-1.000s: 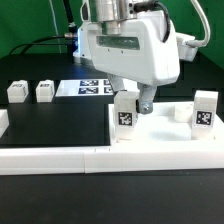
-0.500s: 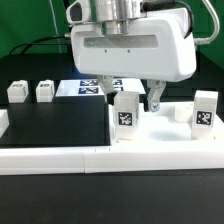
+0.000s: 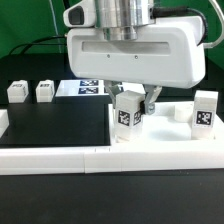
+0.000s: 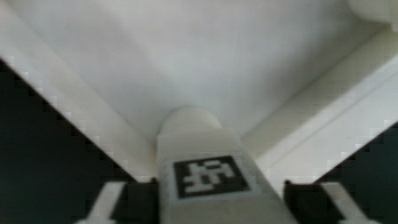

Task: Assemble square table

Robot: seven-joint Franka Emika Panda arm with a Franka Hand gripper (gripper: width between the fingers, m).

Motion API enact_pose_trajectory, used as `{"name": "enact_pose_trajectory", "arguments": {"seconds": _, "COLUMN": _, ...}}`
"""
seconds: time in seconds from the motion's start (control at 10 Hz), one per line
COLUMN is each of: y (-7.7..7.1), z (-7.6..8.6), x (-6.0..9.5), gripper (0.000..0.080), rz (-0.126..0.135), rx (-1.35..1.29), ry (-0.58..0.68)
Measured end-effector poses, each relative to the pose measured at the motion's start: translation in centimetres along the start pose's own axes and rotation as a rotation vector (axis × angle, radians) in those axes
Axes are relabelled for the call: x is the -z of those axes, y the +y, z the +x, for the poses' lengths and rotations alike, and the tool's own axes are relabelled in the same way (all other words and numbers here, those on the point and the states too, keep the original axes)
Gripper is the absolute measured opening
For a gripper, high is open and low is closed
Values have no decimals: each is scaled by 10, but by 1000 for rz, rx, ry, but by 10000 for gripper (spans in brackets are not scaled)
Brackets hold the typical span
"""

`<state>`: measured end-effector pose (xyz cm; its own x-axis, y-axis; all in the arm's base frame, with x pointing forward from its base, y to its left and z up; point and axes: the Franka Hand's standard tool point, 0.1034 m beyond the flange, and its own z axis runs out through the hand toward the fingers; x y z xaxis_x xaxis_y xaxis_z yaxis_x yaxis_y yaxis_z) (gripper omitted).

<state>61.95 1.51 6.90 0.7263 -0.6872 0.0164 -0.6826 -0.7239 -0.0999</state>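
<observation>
Two loose legs (image 3: 17, 92) (image 3: 44, 91) lie unmoved near the far left edge of the black work surface (image 3: 55, 125). The marker board (image 3: 90, 87) lies just to the right of them.

In the last second the gripper (image 3: 133, 100) has stayed over the upright leg (image 3: 126, 112), which stands at the left corner of the table top (image 3: 165, 140). Its jaws have drawn in from about three-quarters open. This suggests the grasp stage for this leg is in progress.

In the wrist view the fingers (image 4: 112, 200) flank the leg on both sides. The jaws stand partly apart. The pictures do not show whether the pads press the leg.

A fourth leg (image 3: 205, 110) stands at the top's right edge.
</observation>
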Motion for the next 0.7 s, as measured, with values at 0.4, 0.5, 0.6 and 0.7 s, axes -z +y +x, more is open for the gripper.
{"name": "enact_pose_trajectory", "arguments": {"seconds": 0.4, "y": 3, "z": 1, "x": -2, "gripper": 296, "rz": -2, "rx": -380, "ry": -6}}
{"name": "enact_pose_trajectory", "arguments": {"seconds": 0.5, "y": 3, "z": 4, "x": -2, "gripper": 295, "rz": 7, "rx": -569, "ry": -25}}
{"name": "enact_pose_trajectory", "arguments": {"seconds": 0.6, "y": 3, "z": 5, "x": -3, "gripper": 295, "rz": 26, "rx": -750, "ry": -48}}
{"name": "enact_pose_trajectory", "arguments": {"seconds": 0.7, "y": 4, "z": 7, "x": -2, "gripper": 294, "rz": 54, "rx": -927, "ry": -83}}
